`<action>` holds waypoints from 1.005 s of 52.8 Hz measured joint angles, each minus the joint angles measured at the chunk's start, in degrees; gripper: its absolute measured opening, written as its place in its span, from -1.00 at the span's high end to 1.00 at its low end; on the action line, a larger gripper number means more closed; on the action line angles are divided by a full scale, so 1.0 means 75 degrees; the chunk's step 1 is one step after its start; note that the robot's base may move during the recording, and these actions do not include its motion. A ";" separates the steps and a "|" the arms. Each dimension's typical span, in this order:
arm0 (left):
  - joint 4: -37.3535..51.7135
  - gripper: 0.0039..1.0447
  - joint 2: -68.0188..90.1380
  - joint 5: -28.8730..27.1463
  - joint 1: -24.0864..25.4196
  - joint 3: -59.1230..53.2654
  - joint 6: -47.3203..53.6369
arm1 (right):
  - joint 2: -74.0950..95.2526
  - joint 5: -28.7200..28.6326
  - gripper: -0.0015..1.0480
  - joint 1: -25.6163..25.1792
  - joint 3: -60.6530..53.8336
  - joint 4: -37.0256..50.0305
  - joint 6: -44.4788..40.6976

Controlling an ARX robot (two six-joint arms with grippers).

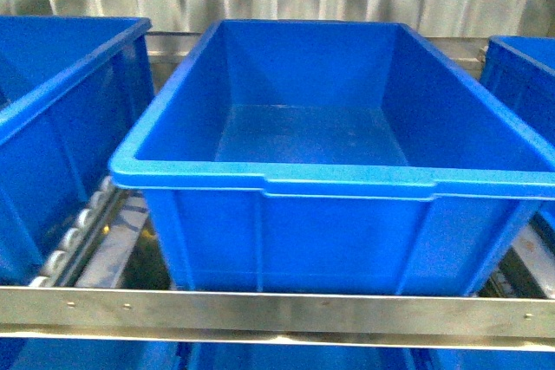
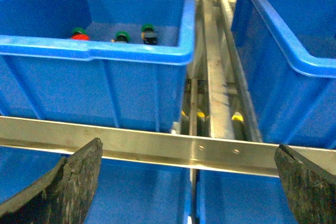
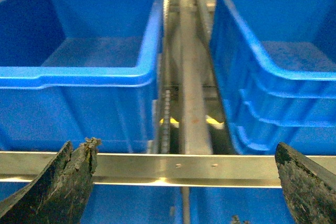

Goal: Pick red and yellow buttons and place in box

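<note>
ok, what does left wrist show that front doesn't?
Left wrist only: a red button and green buttons in a bin, plus the open left gripper. Front only: the whole middle bin, nothing visible inside, and rollers beside it. Both: blue bins behind a steel rail.

Left gripper (image 2: 189, 148): jaws spread wide apart; black pads (image 2: 73, 182) rough and worn. Right gripper (image 3: 184, 147): jaws spread equally wide; pad edges frayed, one tip visibly chipped.
</note>
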 joint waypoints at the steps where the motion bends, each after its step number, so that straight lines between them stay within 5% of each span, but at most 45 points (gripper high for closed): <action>1: 0.0003 -0.85 0.0000 0.0000 0.0000 0.0000 0.0003 | 0.0000 -0.0006 -0.89 0.0000 -0.0003 -0.0003 0.0000; 53: 0.0006 -0.85 0.0000 -0.0003 0.0000 0.0000 0.0006 | 0.0000 -0.0017 -0.89 -0.0012 -0.0012 -0.0006 -0.0003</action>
